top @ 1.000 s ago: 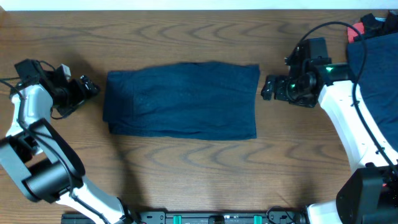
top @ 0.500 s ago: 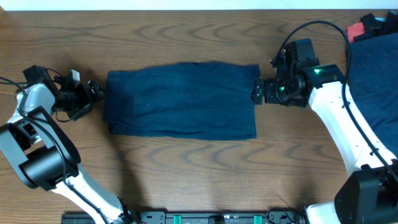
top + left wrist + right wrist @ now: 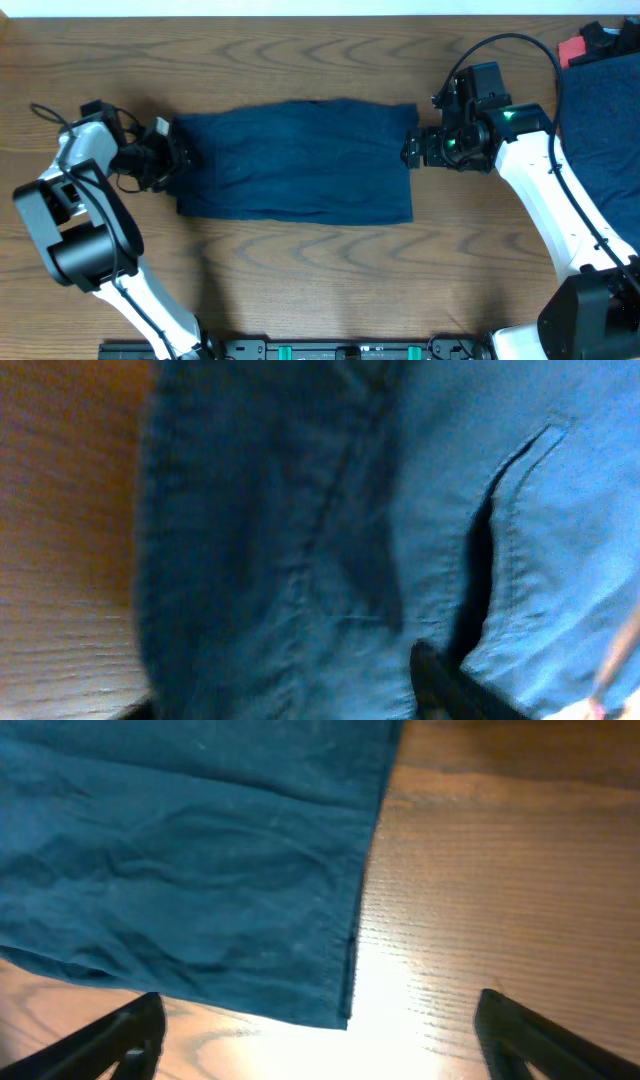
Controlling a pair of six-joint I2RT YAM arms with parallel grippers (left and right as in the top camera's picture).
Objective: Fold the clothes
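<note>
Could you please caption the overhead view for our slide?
Folded navy garment on a wooden table, left fingers at one end, right fingers open at the other.

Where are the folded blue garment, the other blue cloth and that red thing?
folded blue garment (image 3: 295,160), overhead view, its middle
other blue cloth (image 3: 605,110), overhead view, its visible middle
red thing (image 3: 572,49), overhead view, its visible patch

This looks like a robotics lab: a white left arm (image 3: 72,158) and right arm (image 3: 555,195), cables trailing, work over a wood-grain bench (image 3: 300,270) fronted by a black mounting rail (image 3: 350,350).
</note>
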